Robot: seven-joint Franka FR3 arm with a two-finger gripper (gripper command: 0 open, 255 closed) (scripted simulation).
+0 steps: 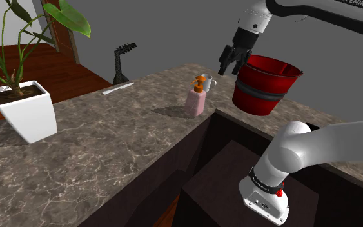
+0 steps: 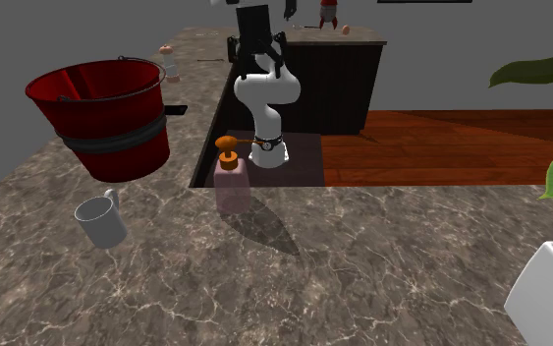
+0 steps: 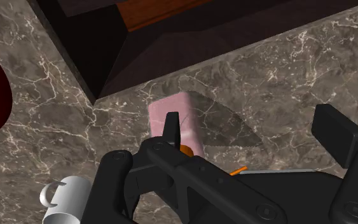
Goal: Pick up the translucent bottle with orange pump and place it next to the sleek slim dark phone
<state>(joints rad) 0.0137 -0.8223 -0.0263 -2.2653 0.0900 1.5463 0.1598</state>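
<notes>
A pale pink translucent bottle (image 1: 196,102) with an orange pump (image 1: 200,80) stands upright on the marble counter (image 1: 96,148), close to the edge by the dark recess. My gripper (image 1: 230,71) hangs open in the air above it, toward the shoulder view's right, holding nothing. Seen from the wrist, the bottle (image 3: 190,118) lies below, right by one finger (image 3: 171,130), and the other finger (image 3: 336,133) stands far off it. A slim flat white bar (image 1: 118,88) lies farther along the counter to the shoulder view's left.
A red bucket (image 1: 264,84) sits close beside the gripper, and a small white mug (image 1: 209,82) stands just behind the bottle. A white pot with a plant (image 1: 24,109) is at the shoulder view's far left. A black stand (image 1: 122,61) rises behind the white bar.
</notes>
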